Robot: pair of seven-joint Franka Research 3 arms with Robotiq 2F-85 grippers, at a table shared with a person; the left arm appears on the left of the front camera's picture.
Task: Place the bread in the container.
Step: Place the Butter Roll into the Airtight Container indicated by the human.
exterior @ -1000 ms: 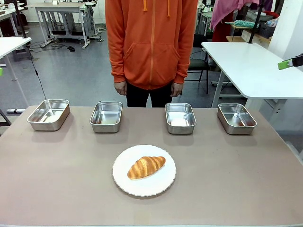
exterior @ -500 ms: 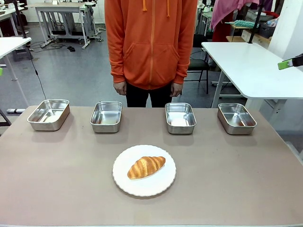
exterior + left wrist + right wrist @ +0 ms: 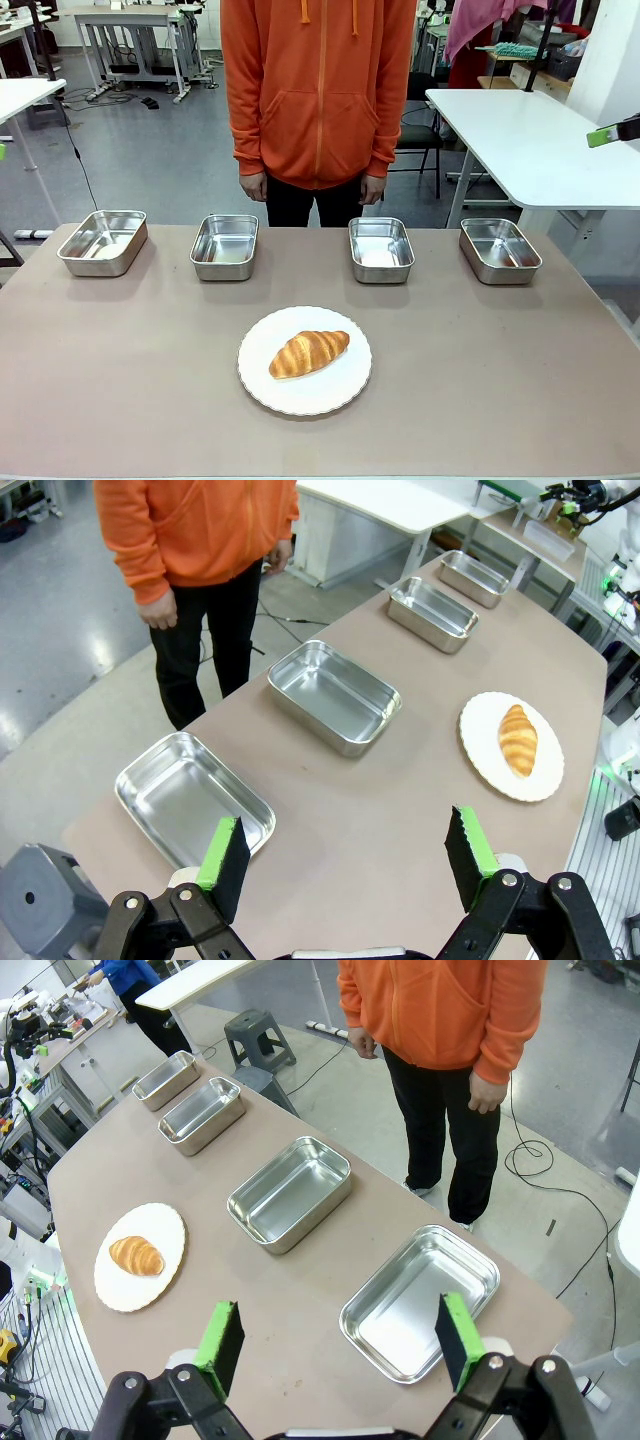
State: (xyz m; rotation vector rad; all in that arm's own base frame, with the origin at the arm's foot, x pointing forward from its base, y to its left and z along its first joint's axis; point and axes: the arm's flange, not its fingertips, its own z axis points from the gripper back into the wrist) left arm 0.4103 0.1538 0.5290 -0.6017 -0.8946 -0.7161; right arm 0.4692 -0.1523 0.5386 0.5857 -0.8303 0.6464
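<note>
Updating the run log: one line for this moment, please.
bread: on plate | pans: four, empty | left gripper: open | right gripper: open | person: hands down

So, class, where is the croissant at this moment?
In the front view the croissant lies on the white plate at the middle of the table, nearer the robot than the row of steel pans along the far edge.

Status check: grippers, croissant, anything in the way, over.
Left gripper open, right gripper open, both holding nothing. Bread on white plate, untouched. Four pans empty, nothing blocking.
</note>
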